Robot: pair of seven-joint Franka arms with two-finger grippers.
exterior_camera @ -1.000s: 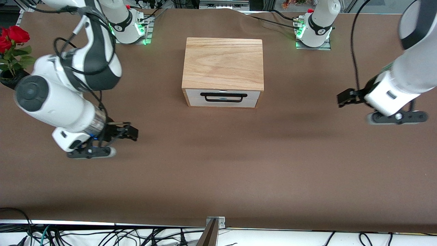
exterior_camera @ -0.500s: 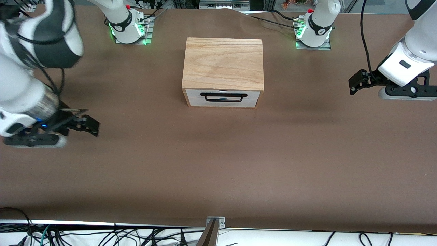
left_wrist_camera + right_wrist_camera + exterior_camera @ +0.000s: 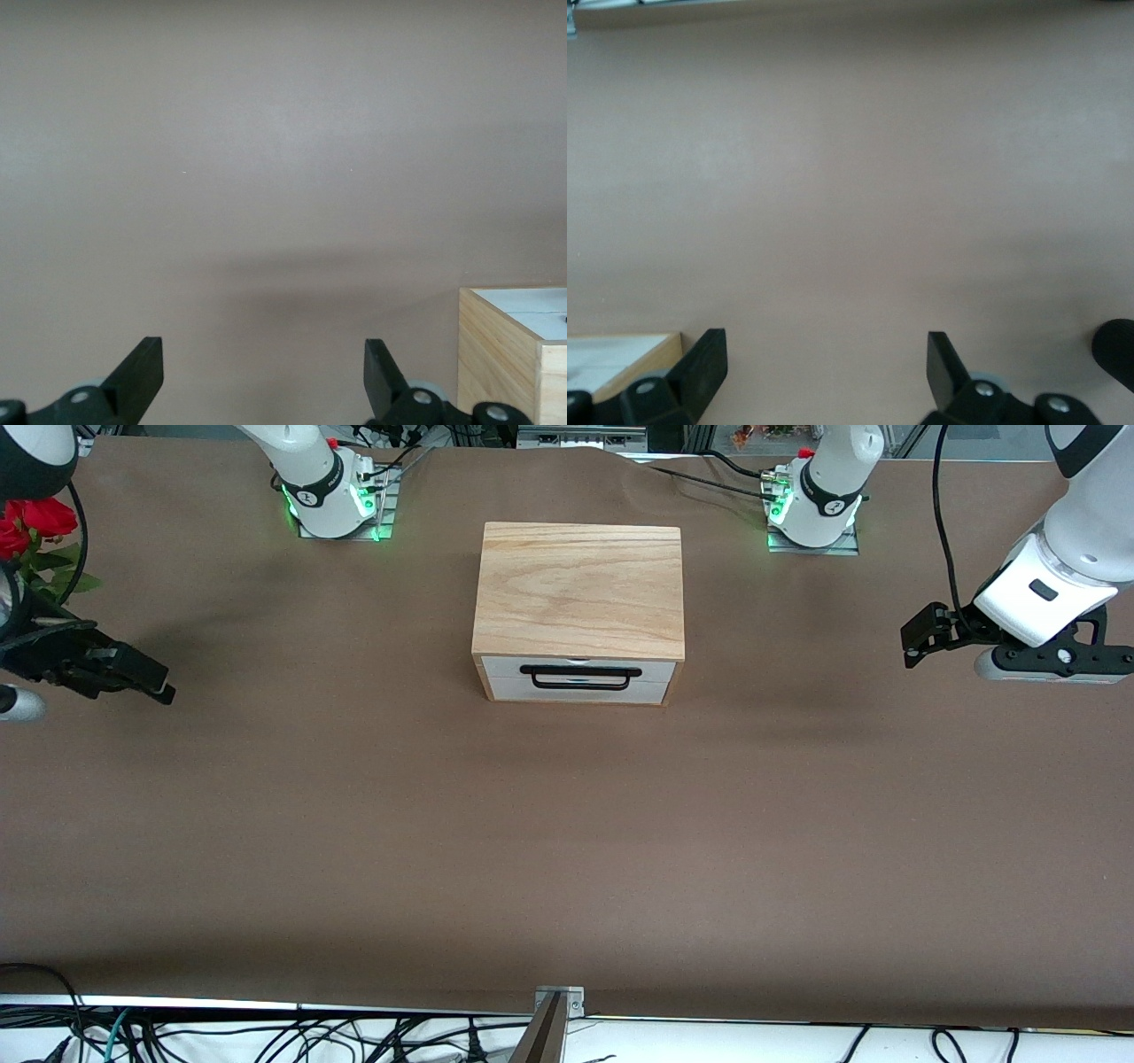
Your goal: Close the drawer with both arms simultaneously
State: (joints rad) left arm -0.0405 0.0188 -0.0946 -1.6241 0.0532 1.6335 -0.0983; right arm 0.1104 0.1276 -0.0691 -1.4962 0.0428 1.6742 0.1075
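Drawer sits flush in its box, both open, empty-handed tools, left and right, over bare counter ends.

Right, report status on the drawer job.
Left gripper and right gripper open, at the table's ends. Drawer shut in box. Nothing in the way.

High front camera looks down across the table toward both bases; each wrist camera looks low past open fingers, sharing a corner of the box.
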